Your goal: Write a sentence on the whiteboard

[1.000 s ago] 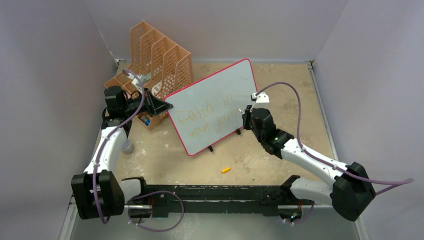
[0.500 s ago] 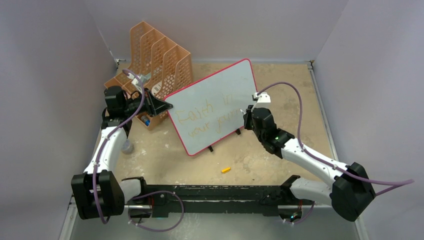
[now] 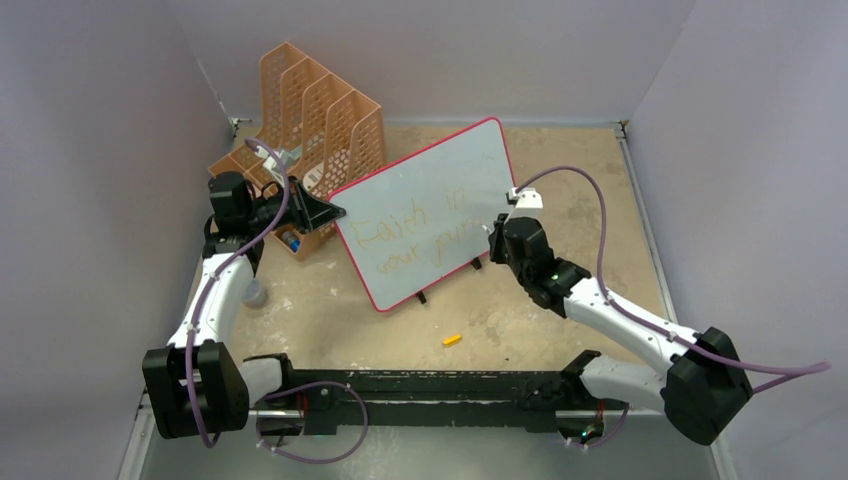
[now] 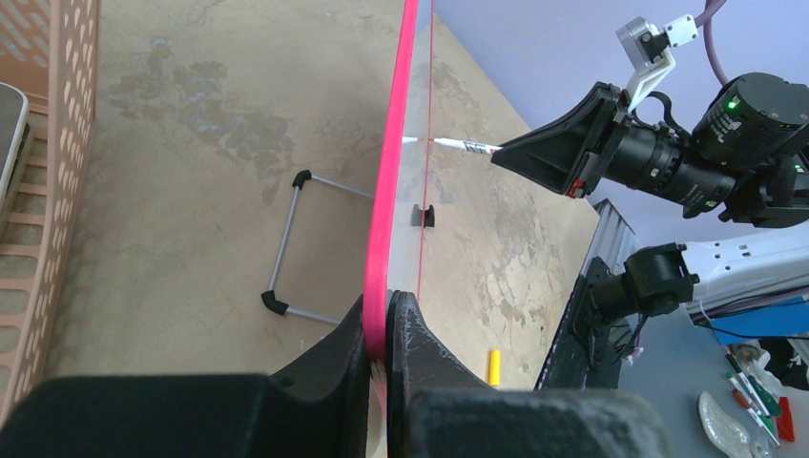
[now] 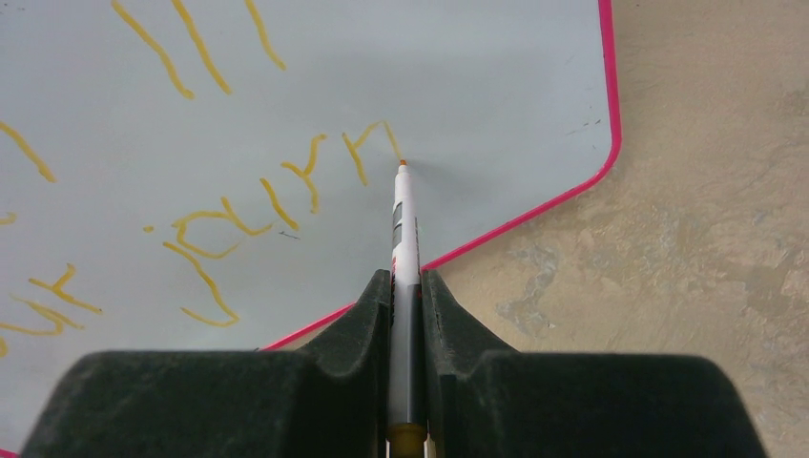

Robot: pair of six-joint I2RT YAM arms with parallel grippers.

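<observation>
The whiteboard (image 3: 430, 210), pale with a pink frame, stands tilted at the table's middle. My left gripper (image 3: 335, 212) is shut on its left edge; in the left wrist view the pink frame (image 4: 386, 191) runs up from between the jaws (image 4: 386, 320). The sentence (image 3: 415, 230) is in faint yellow-orange strokes on two lines. My right gripper (image 3: 493, 228) is shut on a white marker (image 5: 405, 219), whose orange tip touches the whiteboard (image 5: 477, 86) just right of the lower line's last letters (image 5: 238, 210). The marker (image 4: 467, 145) also shows from the left wrist, meeting the board.
An orange perforated file rack (image 3: 320, 110) stands behind my left gripper, close to the board's left corner. A small yellow cap (image 3: 452, 340) lies on the table in front of the board. The board's wire stand (image 4: 286, 248) rests behind it. Walls enclose three sides.
My right gripper with the marker has shifted slightly rightward along the lower line. The left gripper and the board have not moved.
</observation>
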